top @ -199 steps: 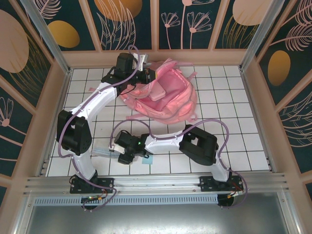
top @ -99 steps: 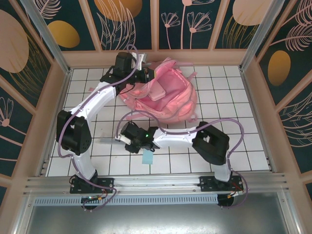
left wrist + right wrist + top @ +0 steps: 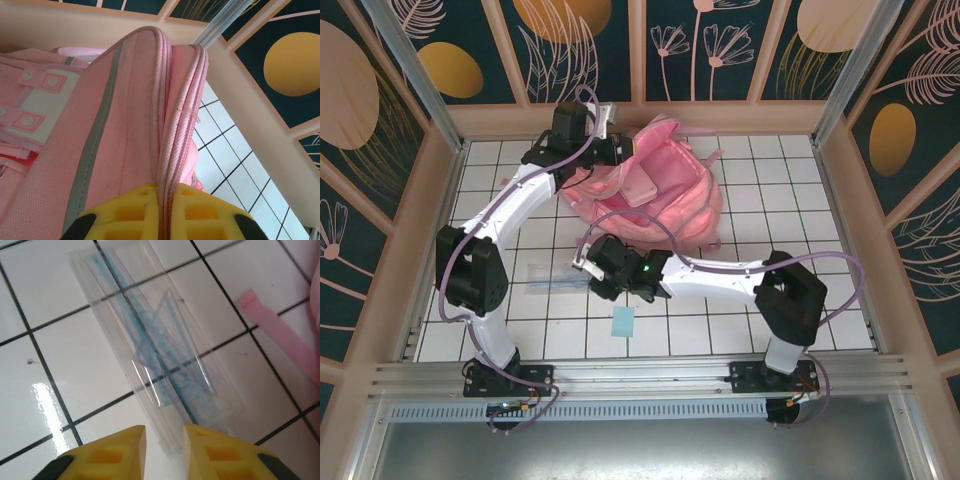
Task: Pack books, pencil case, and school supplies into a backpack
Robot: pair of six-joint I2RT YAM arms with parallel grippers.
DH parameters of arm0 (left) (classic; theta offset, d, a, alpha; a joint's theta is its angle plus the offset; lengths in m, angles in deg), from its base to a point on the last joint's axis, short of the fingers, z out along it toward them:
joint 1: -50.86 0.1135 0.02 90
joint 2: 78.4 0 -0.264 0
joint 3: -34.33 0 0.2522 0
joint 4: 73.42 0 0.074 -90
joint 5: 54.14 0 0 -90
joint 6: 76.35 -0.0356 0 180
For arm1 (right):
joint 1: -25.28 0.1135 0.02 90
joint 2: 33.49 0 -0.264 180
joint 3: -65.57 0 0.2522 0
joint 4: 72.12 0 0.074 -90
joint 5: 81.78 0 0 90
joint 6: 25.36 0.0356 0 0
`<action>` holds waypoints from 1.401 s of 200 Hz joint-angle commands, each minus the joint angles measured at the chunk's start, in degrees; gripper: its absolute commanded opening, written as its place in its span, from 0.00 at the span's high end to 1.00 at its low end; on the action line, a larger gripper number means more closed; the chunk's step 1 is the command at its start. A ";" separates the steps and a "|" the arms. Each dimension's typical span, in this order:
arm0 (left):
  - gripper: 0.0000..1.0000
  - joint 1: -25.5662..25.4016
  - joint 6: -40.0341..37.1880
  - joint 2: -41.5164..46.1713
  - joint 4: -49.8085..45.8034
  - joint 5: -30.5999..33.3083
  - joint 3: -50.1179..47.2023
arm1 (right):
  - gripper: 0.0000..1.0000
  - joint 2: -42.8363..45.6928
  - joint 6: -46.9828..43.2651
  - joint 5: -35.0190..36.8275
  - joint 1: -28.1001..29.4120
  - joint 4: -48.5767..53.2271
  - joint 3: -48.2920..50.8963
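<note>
left tool point(image 3: 160, 212): clamped on backpack point(image 3: 120, 130) rim, lower centre. right tool point(image 3: 164, 450): narrowly apart at clear packet point(image 3: 150, 345) end, bottom.

Clear packet point(image 3: 160, 355) at right pincer point(image 3: 164, 434)

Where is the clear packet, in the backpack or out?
Out. The packet lies flat on the tiled table, near the backpack.
</note>
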 commanded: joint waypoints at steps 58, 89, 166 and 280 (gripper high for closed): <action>1.00 0.85 0.40 0.20 3.54 -2.34 2.36 | 0.39 -9.99 1.61 -6.88 -4.74 -1.30 0.46; 1.00 0.85 1.03 0.58 4.20 -3.02 1.77 | 0.38 -12.90 2.17 -5.21 -4.63 -0.35 0.03; 1.00 0.85 1.57 1.69 4.91 -3.15 1.00 | 0.87 -17.19 3.90 -5.98 -6.14 1.44 0.71; 1.00 1.12 1.30 1.02 5.09 -0.45 1.13 | 1.00 1.15 2.20 1.34 -7.29 3.99 -0.66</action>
